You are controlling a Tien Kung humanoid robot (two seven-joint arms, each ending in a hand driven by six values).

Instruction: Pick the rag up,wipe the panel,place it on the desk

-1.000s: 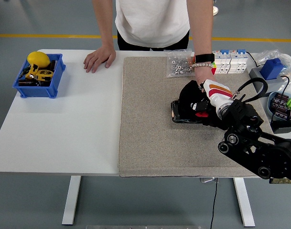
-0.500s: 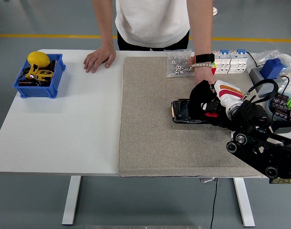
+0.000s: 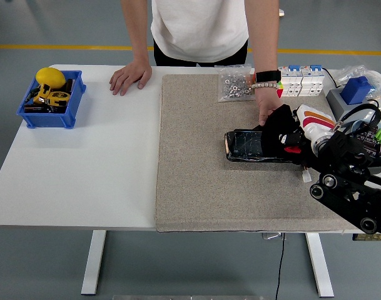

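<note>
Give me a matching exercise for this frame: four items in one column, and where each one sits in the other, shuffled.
Items:
1. black rag
2. panel
3. blue bin
4. bag of screws

Places:
A. far edge of the grey mat
B. far left of the table
C. in the right robot hand, over the panel's right end
D. flat on the mat, a person's hand at its far side

Pairs: 1-C, 2-D, 3-B, 4-A
</note>
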